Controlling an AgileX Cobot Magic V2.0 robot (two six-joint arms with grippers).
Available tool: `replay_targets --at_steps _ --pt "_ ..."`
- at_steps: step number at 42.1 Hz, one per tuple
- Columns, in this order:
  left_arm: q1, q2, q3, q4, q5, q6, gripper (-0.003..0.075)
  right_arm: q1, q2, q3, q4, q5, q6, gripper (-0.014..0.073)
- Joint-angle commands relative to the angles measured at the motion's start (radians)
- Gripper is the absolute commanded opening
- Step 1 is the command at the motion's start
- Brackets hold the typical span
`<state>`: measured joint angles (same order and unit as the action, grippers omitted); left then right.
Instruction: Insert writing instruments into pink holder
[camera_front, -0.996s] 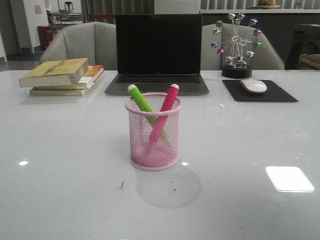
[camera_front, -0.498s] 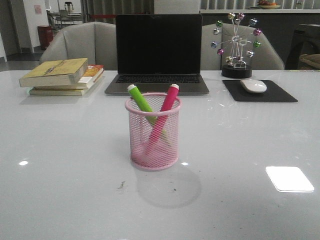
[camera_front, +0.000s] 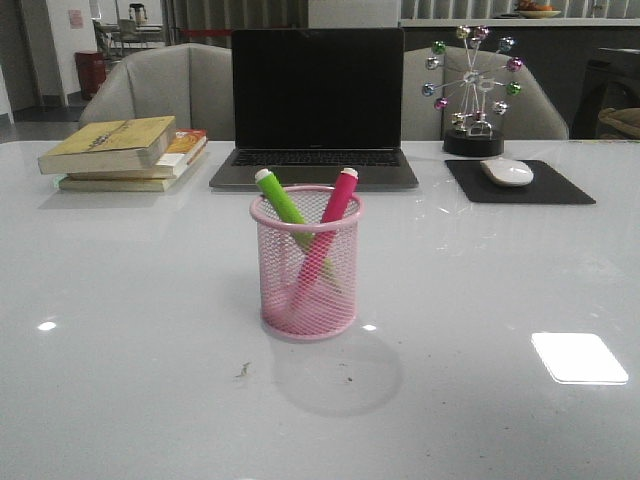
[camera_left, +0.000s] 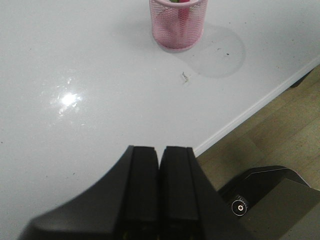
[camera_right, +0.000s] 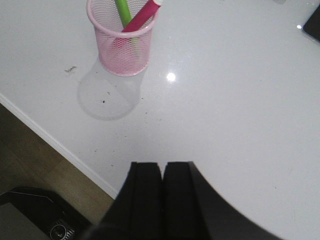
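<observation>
The pink holder (camera_front: 307, 265) stands upright mid-table, in front of the laptop. Inside it lean the lime green marker (camera_front: 280, 198) and the magenta marker (camera_front: 337, 198), crossed, their whitish ends above the rim. The left wrist view shows the pink holder (camera_left: 178, 24) far from my left gripper (camera_left: 160, 148), which is shut and empty over the table's near edge. From the right wrist, the pink holder (camera_right: 123, 45) with both markers lies well away from my right gripper (camera_right: 162, 164), also shut and empty. Neither gripper appears in the front view.
A laptop (camera_front: 317, 105) sits behind the holder. Stacked books (camera_front: 125, 152) lie at back left. A mouse (camera_front: 507, 171) on a black pad (camera_front: 520, 184) and a ball ornament (camera_front: 473, 88) stand at back right. The table's near edge (camera_left: 250, 107) drops to wooden floor.
</observation>
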<state>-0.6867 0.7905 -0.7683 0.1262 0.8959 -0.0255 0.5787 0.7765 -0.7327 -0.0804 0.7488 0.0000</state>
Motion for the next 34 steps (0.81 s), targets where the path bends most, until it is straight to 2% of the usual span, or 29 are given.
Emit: replay_targets --at_steps 1,6,12,20,29,34 --pt "-0.004 -0.007 -0.028 0.000 -0.066 0.002 0.0093 -0.003 -0.007 -0.027 -0.004 -0.058 0.000 0.0058" --pt "0.019 -0.043 -0.026 -0.002 -0.069 0.002 0.0093 -0.003 -0.007 -0.027 -0.004 -0.060 0.000 0.0058" --pt "0.143 -0.114 0.003 0.010 -0.112 0.004 0.0093 -0.003 -0.007 -0.027 -0.004 -0.060 0.000 0.0058" --pt "0.330 -0.271 0.163 -0.142 -0.355 0.178 0.0100 -0.003 -0.007 -0.027 -0.004 -0.060 0.000 0.0058" --pt "0.530 -0.505 0.410 -0.220 -0.563 0.182 0.0100 -0.003 -0.007 -0.027 -0.004 -0.060 0.000 0.0058" --pt "0.590 -0.621 0.527 -0.220 -0.658 0.182 0.0100 -0.003 -0.007 -0.027 -0.004 -0.060 0.000 0.0058"
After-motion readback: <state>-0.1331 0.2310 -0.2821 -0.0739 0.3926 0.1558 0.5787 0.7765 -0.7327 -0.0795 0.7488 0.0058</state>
